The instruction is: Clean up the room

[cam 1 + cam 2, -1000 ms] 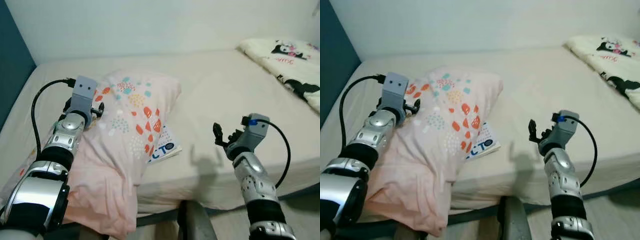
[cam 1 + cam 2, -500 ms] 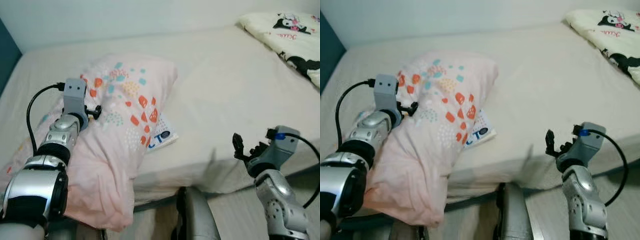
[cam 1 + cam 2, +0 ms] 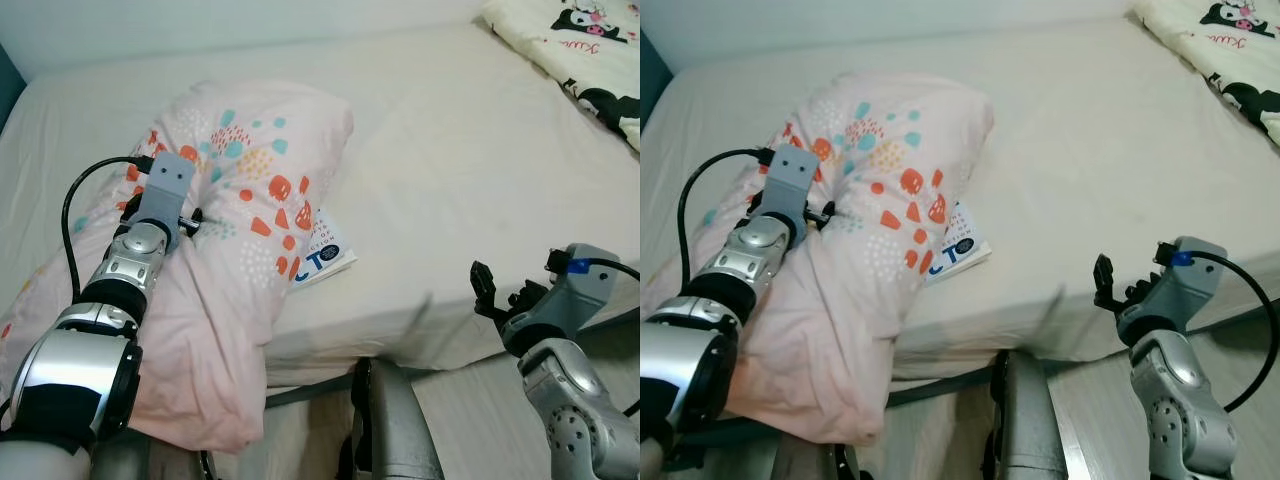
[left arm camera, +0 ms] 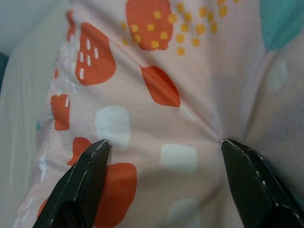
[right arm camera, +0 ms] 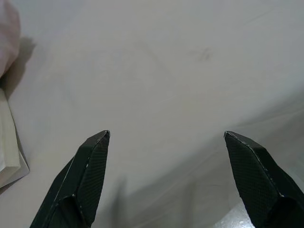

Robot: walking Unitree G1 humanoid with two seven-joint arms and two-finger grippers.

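A pink pillow (image 3: 250, 180) with orange and teal patches lies on the left side of the bed, its near end hanging over the front edge. My left gripper (image 3: 195, 215) rests against its top. In the left wrist view the left gripper (image 4: 164, 142) is open, both fingertips (image 4: 97, 152) pressed into the fabric. A white booklet (image 3: 325, 255) with blue letters pokes out from under the pillow's right side. My right gripper (image 3: 495, 295) hovers open at the bed's front edge, right of the booklet, holding nothing. The right wrist view has bare sheet below the right gripper (image 5: 166, 135).
The cream bed (image 3: 450, 170) spans the view. A blanket with a black-and-white cartoon print (image 3: 580, 50) lies at its far right. A dark blue wall (image 3: 8, 85) borders the left. Pale wood floor (image 3: 470, 430) and my grey body part (image 3: 385, 420) are in front.
The camera has tilted down and nearer the bed. My right arm has moved from above the mattress to its front edge. The left gripper stays on the pillow.
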